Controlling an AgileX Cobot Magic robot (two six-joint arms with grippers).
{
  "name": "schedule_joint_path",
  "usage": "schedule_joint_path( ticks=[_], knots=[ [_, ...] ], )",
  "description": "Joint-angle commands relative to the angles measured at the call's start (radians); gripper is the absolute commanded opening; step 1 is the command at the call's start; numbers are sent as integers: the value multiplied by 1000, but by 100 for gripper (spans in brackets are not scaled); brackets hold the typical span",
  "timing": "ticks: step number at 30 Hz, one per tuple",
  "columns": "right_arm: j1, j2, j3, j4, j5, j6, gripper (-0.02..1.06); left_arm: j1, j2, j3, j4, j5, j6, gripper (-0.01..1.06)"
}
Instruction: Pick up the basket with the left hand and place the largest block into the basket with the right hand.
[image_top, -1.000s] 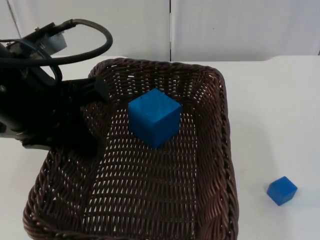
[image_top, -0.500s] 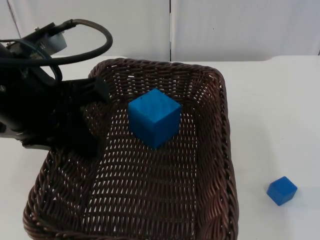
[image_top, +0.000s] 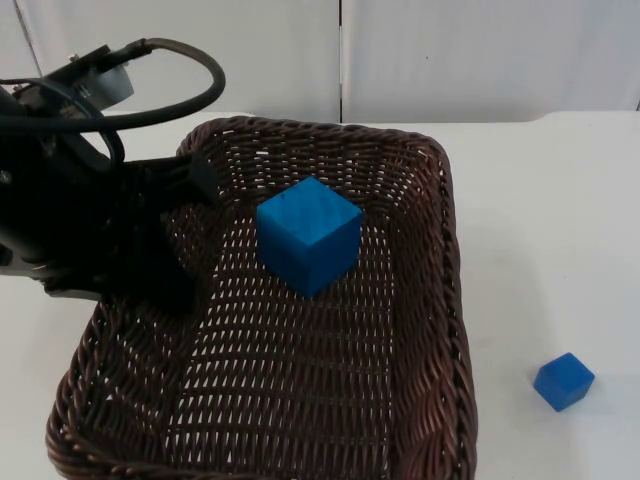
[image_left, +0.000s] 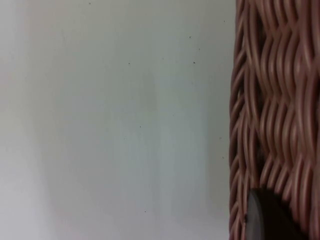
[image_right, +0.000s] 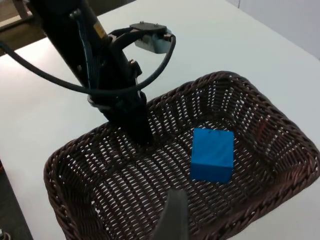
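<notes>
A dark brown wicker basket (image_top: 440, 300) takes up most of the top view. My left gripper (image_top: 183, 282) is shut on its left rim, with one black finger inside the wall. In the left wrist view that fingertip (image_left: 267, 217) presses against the woven rim (image_left: 270, 100). The large blue block (image_top: 308, 235) rests on the basket's floor near the far side, also seen as the blue block (image_right: 213, 154) from the right wrist. My right gripper (image_right: 175, 220) hangs high off to the side of the basket (image_right: 75, 200), apart from the block. A small blue block (image_top: 563, 381) lies on the table to the basket's right.
White table top (image_top: 560, 220) stretches to the right of the basket up to the grey partition wall (image_top: 480, 50). The left arm's black body (image_top: 70, 210) stands over the basket's left side.
</notes>
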Motion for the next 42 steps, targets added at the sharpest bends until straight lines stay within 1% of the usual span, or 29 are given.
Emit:
schedule_joint_path(
  ticks=[1,10,13,14,18,23,35,38,42],
  knots=[
    [6,-15,7,-5,-15,-12,70,3,-13,1,-26,-7,-1,0],
    [6,-24,7,-5,-23,-12,70,3,-13,1,-26,-16,-1,0],
    [6,-24,7,-5,-23,-12,70,3,-13,1,-26,-63,-1,0],
    [6,-24,7,-5,-23,-12,70,3,-13,1,-26,-63,-1,0],
    [6,-24,7,-3,-21,-12,70,3,-13,1,-28,-109,-1,0],
    [6,-24,7,0,-20,-12,70,3,-13,1,-28,-136,-1,0],
    [6,-24,7,4,-17,-12,70,3,-13,1,-38,-136,-1,0],
    [6,-24,7,4,-17,-12,70,3,-13,1,-38,-172,-1,0],
    [6,-24,7,4,-17,-12,70,3,-13,1,-38,-174,-1,0]
  ],
)
